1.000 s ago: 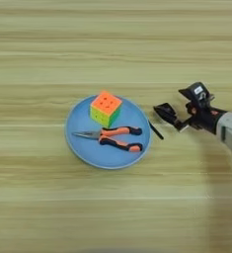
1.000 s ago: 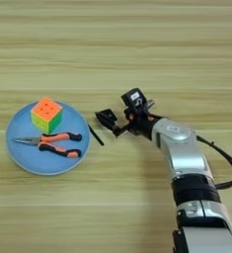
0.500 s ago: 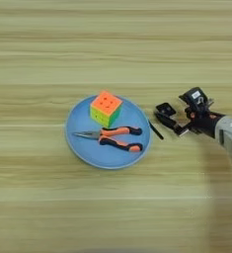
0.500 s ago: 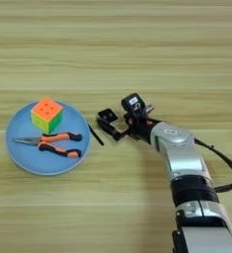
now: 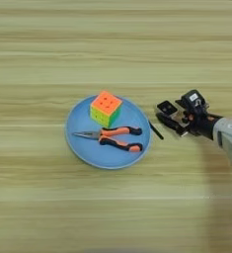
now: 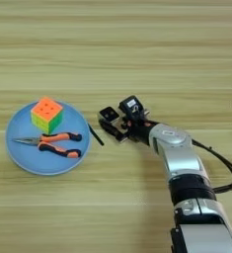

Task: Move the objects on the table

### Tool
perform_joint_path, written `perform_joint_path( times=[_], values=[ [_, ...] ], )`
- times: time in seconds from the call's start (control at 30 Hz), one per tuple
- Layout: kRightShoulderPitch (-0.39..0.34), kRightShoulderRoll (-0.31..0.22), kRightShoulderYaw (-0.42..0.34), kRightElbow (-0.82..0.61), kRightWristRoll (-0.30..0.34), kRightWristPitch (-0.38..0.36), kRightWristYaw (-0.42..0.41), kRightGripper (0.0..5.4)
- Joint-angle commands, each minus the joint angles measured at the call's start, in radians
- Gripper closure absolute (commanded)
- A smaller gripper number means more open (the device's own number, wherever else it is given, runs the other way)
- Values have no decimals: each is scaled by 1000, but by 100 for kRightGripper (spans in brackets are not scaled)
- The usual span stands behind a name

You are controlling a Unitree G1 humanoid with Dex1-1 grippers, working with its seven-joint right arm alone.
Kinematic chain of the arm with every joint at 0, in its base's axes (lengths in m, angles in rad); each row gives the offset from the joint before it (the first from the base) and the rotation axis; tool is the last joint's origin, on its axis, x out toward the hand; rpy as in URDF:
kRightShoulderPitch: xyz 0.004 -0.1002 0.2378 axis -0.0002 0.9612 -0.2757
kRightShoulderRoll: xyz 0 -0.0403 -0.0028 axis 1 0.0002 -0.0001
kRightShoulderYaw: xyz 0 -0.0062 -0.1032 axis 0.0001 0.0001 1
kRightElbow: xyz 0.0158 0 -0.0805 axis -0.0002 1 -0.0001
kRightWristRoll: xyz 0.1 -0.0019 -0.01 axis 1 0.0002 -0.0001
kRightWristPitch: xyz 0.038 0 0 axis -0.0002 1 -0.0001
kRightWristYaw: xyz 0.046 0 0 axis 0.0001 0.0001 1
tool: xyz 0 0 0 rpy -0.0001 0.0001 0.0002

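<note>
On the round blue plate (image 5: 83, 148) at centre-left lie the puzzle cube (image 5: 105, 108), orange face up, and below it the orange-and-black pliers (image 5: 115, 139), nose pointing left. Right of the plate, my right gripper (image 5: 171, 114) reaches in from the right just above the table (image 5: 115, 44). The small black face (image 5: 166, 106) right at the gripper's tip is its own finger pad; the gripper holds nothing. The same gripper (image 6: 113, 121) appears in the right eye view.
A thin black stick (image 5: 156, 130) lies on the wood between the plate's right rim and the gripper. My silver forearm (image 6: 179, 158) runs from the gripper down to the bottom right, with a black cable (image 6: 221, 165) looping beside it.
The upper part of the gripper has sunk slightly toward the table. Plate, cube and pliers keep their places.
</note>
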Motion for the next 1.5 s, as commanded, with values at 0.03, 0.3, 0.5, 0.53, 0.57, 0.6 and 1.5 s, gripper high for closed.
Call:
perform_joint_path(
  times=[0.03,0.3,0.5,0.53,0.57,0.6,1.5],
  values=[
    [-75,-25,-7,-28,-2,-26,-25,199],
    [-76,-21,-8,-27,-3,-29,-25,270],
    [-77,-19,-10,-25,-1,-29,-24,290],
    [-77,-19,-10,-25,-1,-29,-24,290],
    [-77,-19,-11,-26,0,-28,-25,290],
    [-78,-20,-11,-28,0,-28,-24,290],
    [64,-16,34,-649,103,154,78,291]
  ],
)
